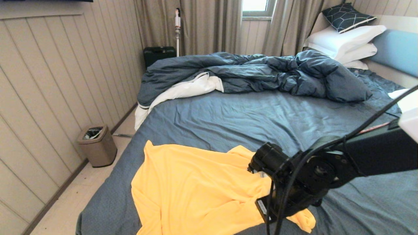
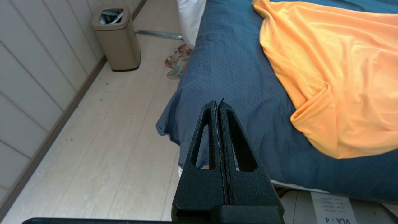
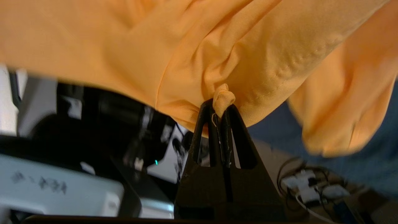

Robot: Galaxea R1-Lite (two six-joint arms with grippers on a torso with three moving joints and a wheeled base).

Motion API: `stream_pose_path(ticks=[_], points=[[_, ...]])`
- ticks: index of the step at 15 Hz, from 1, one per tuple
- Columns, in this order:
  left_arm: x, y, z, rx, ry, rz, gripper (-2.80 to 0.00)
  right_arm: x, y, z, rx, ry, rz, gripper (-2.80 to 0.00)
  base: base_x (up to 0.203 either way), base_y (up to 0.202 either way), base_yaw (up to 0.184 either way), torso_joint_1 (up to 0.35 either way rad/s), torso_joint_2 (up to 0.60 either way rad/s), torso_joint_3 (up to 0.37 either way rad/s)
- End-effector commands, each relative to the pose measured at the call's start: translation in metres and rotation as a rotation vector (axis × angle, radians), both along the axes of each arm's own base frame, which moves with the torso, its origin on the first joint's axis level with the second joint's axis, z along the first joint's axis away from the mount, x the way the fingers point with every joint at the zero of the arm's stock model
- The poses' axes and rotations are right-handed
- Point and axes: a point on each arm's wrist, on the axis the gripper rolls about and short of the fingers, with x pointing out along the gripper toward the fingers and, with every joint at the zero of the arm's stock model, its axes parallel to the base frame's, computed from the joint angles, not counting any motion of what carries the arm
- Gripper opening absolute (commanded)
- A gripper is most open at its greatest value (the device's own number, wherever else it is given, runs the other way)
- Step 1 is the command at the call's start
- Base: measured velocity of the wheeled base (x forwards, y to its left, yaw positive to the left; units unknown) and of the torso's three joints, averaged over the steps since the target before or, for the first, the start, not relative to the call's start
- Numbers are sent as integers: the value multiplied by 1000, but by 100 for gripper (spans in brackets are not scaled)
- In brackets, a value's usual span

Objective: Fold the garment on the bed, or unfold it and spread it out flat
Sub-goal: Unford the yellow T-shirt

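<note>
The yellow T-shirt lies rumpled near the foot of the bed, toward the robot's left side of the dark blue-grey sheet, with one part draped down at the near edge. The right end effector is pinching a small bunched tuck of the shirt's fabric between its tips; in the right wrist view the cloth hangs in folds around that pinch. In the head view the right arm reaches across over the shirt's near right part and hides the grip itself.

The left end effector has its fingers pressed together on nothing, hovering off the bed's left corner above the floor, near the shirt's edge but apart from it.

Judging from this, the step in hand is drawing the gripped part outward to spread the shirt. The pinch looks shallow, so a slow, low pull along the sheet should keep the thin fabric from slipping free. Pulling away from the bunched middle would flatten the folds; lifting high would likely drag the whole shirt
</note>
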Motion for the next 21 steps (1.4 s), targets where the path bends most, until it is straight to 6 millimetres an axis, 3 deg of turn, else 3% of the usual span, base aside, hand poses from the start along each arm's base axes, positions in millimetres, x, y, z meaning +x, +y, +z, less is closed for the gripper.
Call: stream_pose_path(ticks=[1, 6, 10, 13, 21], points=[[0, 0, 0, 0, 4, 1, -280, -36, -12, 6, -4, 13, 33, -280, 0, 0, 0, 0, 0, 0], [0, 0, 0, 0, 4, 1, -280, -83, -6, -20, -69, 119, 91, -280, 0, 0, 0, 0, 0, 0], [0, 0, 0, 0, 4, 1, -280, -87, -2, -42, -70, 119, 105, -280, 0, 0, 0, 0, 0, 0], [0, 0, 0, 0, 4, 1, -280, -85, 2, -43, -63, 110, 110, -280, 0, 0, 0, 0, 0, 0], [0, 0, 0, 0, 4, 1, -280, -105, 13, -50, -88, 137, 151, -280, 0, 0, 0, 0, 0, 0]])
